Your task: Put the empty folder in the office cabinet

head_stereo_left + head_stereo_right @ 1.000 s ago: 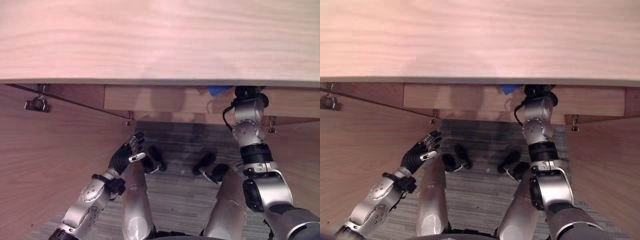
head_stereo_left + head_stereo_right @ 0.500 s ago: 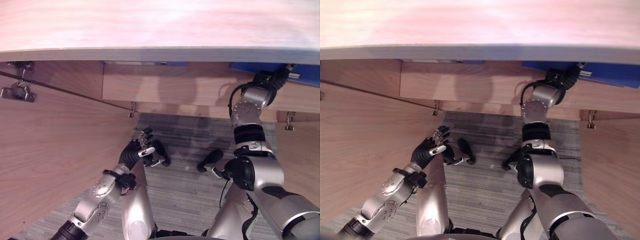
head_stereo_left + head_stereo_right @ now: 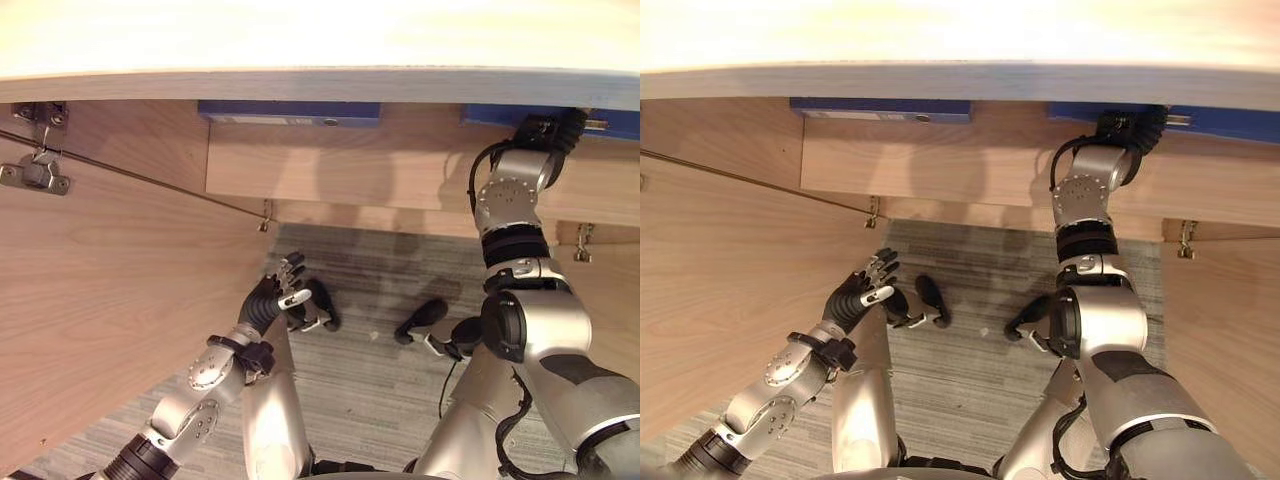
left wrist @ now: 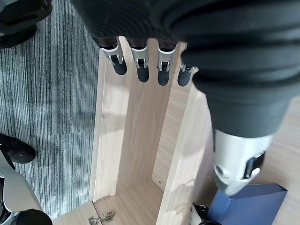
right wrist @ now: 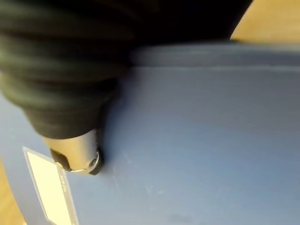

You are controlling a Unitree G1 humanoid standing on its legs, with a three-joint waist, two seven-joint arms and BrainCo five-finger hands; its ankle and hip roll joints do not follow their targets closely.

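The left hand [image 3: 272, 298] hangs low over the grey carpet [image 3: 370, 380], its fingers [image 4: 139, 63] straight and loosely spread, holding nothing. Farther off, the right hand [image 3: 1130, 124] reaches under the cabinet's top panel [image 3: 320, 50] to a blue folder [image 5: 201, 140] on the shelf; whether its fingers grip cannot be told. A second blue folder [image 3: 288, 110] lies on the same shelf, well to the left.

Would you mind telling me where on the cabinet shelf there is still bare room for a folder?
Bare shelf shows between the left blue folder and the right blue folder. The right end is crowded: the right hand is up against that folder. The left hand hangs open, low over the carpet.
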